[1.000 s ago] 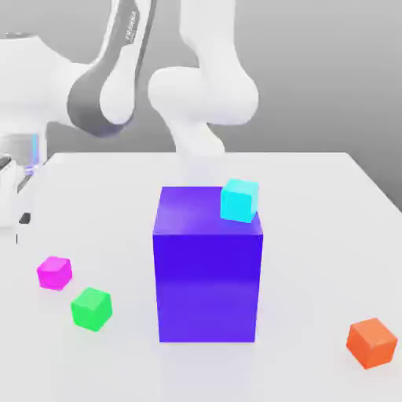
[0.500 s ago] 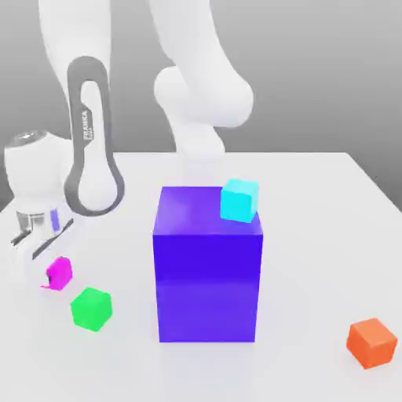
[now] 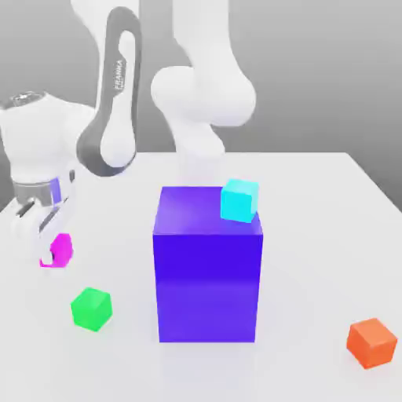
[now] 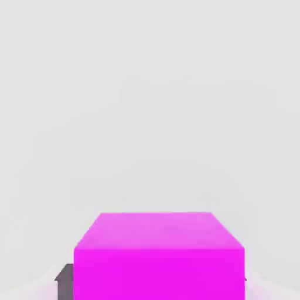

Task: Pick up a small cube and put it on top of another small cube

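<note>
The small glossy magenta-pink cube (image 3: 61, 250) hangs a little above the white table at the exterior view's left, and my gripper (image 3: 52, 250) is shut on it from above. In the hand view the same cube (image 4: 158, 258) sits between my fingers, with a dark pad (image 4: 64, 274) showing at one of its sides. A small green cube (image 3: 91, 308) rests on the table below and to the exterior view's right of the held cube. A small orange cube (image 3: 370, 342) lies far to the exterior view's right, near the front edge.
A big purple-blue block (image 3: 207, 275) stands in the middle of the table (image 3: 314, 235), with a small cyan cube (image 3: 239, 199) on its top near the right edge. The arm's base rises behind the block.
My gripper came down over the magenta-pink cube, shut on it, and has lifted it off the table. The other cubes and the block have not moved.
</note>
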